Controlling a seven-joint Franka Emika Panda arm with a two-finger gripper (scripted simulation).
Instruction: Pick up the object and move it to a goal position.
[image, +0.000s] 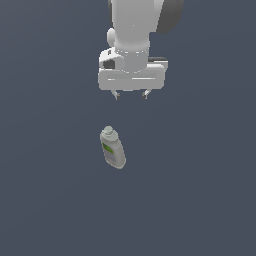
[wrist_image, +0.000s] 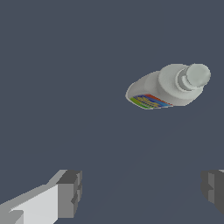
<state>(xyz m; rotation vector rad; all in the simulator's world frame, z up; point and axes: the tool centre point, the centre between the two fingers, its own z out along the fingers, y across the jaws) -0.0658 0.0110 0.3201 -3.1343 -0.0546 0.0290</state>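
A small pale grey-beige bottle (image: 113, 147) with a round whitish cap and a green-and-white label stands on the dark grey floor in the exterior view. It also shows in the wrist view (wrist_image: 168, 86), seen from above with its cap toward the camera and a multicoloured label on its side. My gripper (image: 131, 95) hangs above and behind the bottle, a little toward the exterior view's right, well clear of it. Its jaws are wide open and empty. Both fingers show in the wrist view, the bottle lying off to one side of the gap.
A flat dark grey surface (image: 200, 190) fills both views. The white arm body (image: 132, 35) rises above the gripper.
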